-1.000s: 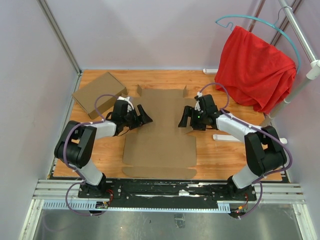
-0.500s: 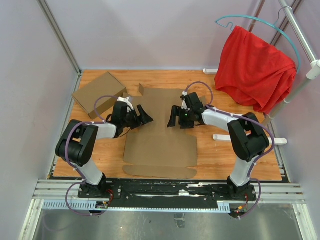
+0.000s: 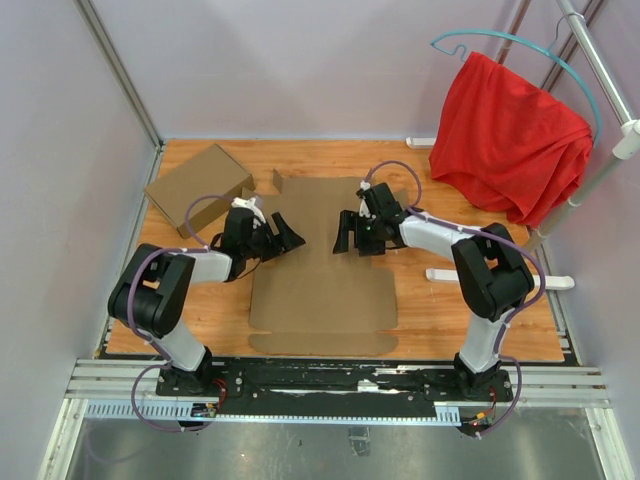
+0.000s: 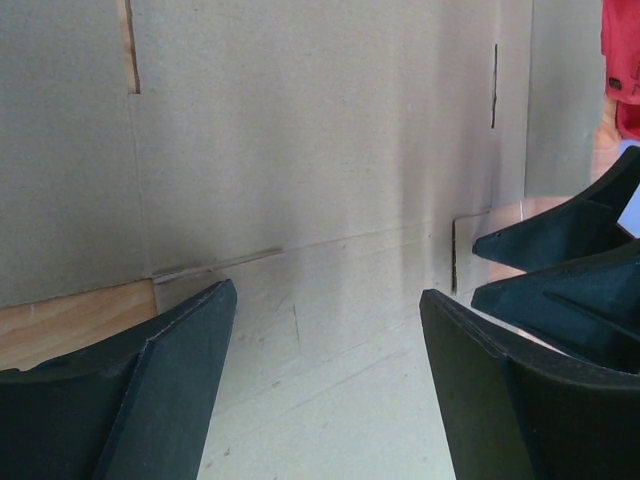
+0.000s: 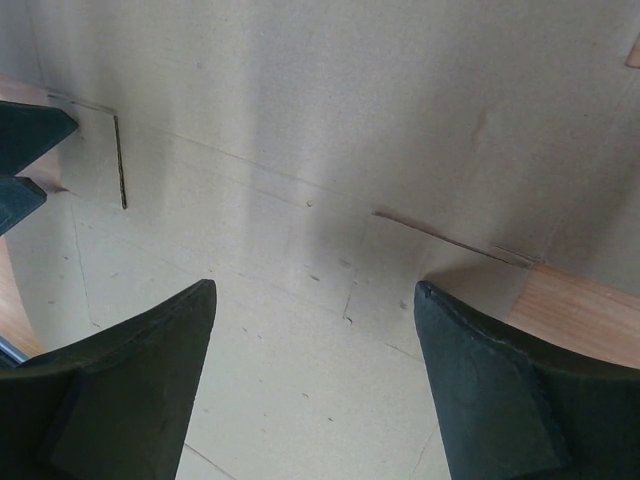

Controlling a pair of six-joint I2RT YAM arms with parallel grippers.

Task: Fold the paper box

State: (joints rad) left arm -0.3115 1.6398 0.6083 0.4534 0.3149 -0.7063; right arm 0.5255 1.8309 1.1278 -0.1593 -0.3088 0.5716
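Note:
The paper box (image 3: 318,295) lies as a flat brown die-cut sheet in the middle of the table, with one small flap (image 3: 278,180) standing up at its back left corner. My left gripper (image 3: 292,234) hovers open just over the sheet's left part and points right. My right gripper (image 3: 338,235) is open over the middle of the sheet and faces the left one across a short gap. In the left wrist view the creased cardboard (image 4: 300,150) fills the space between my left gripper (image 4: 328,295) fingers, and the right gripper's fingertips (image 4: 570,270) show at the right edge. Cardboard and some bare wood table show under my right gripper (image 5: 315,290).
A second, folded brown box (image 3: 198,187) lies at the back left corner. A red cloth (image 3: 510,135) hangs from a hanger on a white rack at the back right, and the rack's foot (image 3: 450,274) lies on the table right of the sheet.
My right gripper has swung left over the sheet, closing the gap to the left gripper. The left gripper has stayed in place. Both stay open.

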